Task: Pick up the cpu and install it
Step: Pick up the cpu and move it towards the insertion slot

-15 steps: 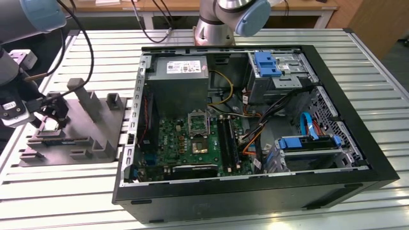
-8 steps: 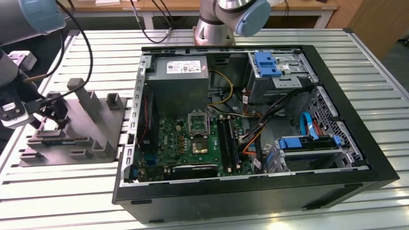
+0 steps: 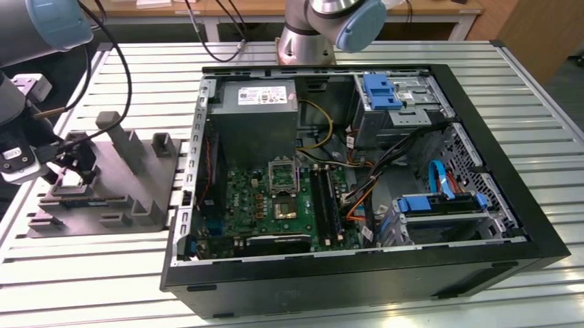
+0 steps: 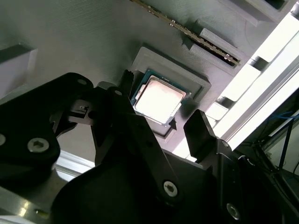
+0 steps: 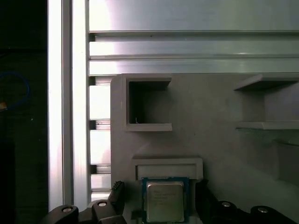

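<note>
The cpu (image 5: 164, 201), a small square chip with a pale metal top and a green rim, lies flat in a raised pocket of the grey tray (image 5: 210, 116). In the second wrist view the cpu (image 4: 159, 99) glares bright. My gripper (image 5: 161, 193) is open just above it, with one dark finger (image 5: 117, 195) on each side of the chip and small gaps between them. In the second wrist view the gripper (image 4: 162, 100) straddles the chip the same way. In the exterior view the gripper (image 3: 73, 164) hangs over the tray (image 3: 119, 201) at that view's left.
An open computer case (image 3: 365, 273) lies on the slatted aluminium table (image 3: 82, 273), at the exterior view's right of the tray. Inside are the green motherboard (image 3: 264, 205) with its metal-framed socket (image 3: 284, 174), a grey power supply (image 3: 260, 116), cables and blue drive brackets. Upright posts (image 3: 119, 133) rise from the tray.
</note>
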You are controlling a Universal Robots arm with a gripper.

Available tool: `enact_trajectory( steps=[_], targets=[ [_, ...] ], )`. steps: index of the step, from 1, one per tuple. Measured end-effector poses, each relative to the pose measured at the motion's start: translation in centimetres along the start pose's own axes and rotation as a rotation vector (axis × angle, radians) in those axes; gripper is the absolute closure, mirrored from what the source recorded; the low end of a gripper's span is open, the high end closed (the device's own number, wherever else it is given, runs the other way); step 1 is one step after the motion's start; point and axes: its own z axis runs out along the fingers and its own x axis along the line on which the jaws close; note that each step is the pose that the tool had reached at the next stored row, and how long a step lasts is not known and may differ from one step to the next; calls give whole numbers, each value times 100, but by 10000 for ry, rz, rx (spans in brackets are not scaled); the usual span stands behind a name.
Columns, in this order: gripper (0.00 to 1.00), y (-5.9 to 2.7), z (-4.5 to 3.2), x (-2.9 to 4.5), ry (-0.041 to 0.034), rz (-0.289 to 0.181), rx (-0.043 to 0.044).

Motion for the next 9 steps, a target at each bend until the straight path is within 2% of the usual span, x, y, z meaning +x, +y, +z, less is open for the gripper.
enact_trajectory(
  steps=[9],
  targets=[
    [31,0,3,0,-1,0,0]
  ],
)
